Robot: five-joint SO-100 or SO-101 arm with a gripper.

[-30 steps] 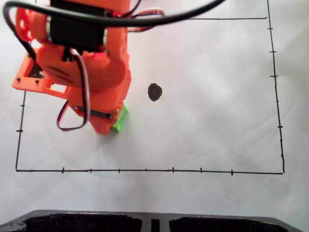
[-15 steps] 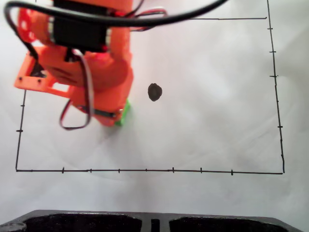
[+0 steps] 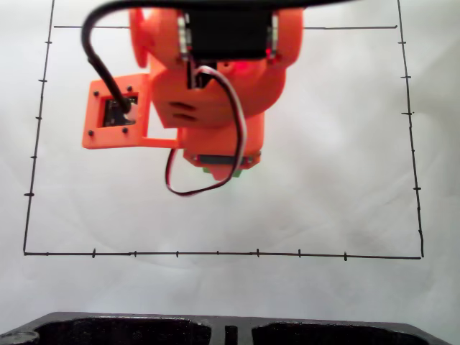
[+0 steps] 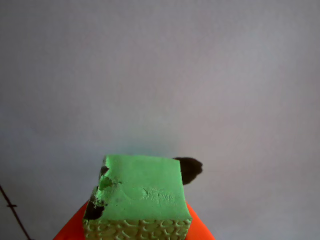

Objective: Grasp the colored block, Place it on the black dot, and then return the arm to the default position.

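Note:
In the fixed view the orange arm (image 3: 215,86) hangs over the middle of the white paper and hides the black dot. Thin slivers of the green colored block (image 3: 213,172) peek out under the gripper (image 3: 224,167). In the wrist view the colored block (image 4: 142,190) fills the bottom centre, with its bumpy side facing me and orange gripper plastic showing at its lower corners. The gripper is shut on it. The black dot (image 4: 191,168) shows just behind the block's upper right corner, partly covered by it.
A thin black border with tick marks (image 3: 215,253) frames the paper, and a piece of it crosses the wrist view's lower left corner (image 4: 12,210). A dark tray-like edge (image 3: 144,329) lies along the bottom of the fixed view. A white cable loop (image 3: 215,180) dangles below the wrist.
The arm has swung to the right with the green block, from left of the black dot to close by it. The dot, visible before in the fixed view, is now covered.

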